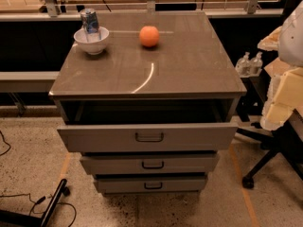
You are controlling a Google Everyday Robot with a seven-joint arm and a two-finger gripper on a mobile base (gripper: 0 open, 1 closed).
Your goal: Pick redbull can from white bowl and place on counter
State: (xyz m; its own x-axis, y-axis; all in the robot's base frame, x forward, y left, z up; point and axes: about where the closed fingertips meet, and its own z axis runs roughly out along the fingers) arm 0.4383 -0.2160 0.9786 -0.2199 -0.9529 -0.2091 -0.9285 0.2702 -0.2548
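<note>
The redbull can [90,21] stands tilted inside the white bowl [92,42] at the counter's back left corner. The counter [180,65] is the glossy grey-brown top of a grey cabinet. My gripper [283,100] shows as a pale cream shape at the right edge of the view, beyond the counter's right side and far from the can and bowl. It holds nothing that I can see.
An orange fruit [149,36] sits on the counter to the right of the bowl. The top drawer [149,136] is pulled out, with two more drawers below. Two small bottles [249,63] and a chair base [265,167] stand to the right.
</note>
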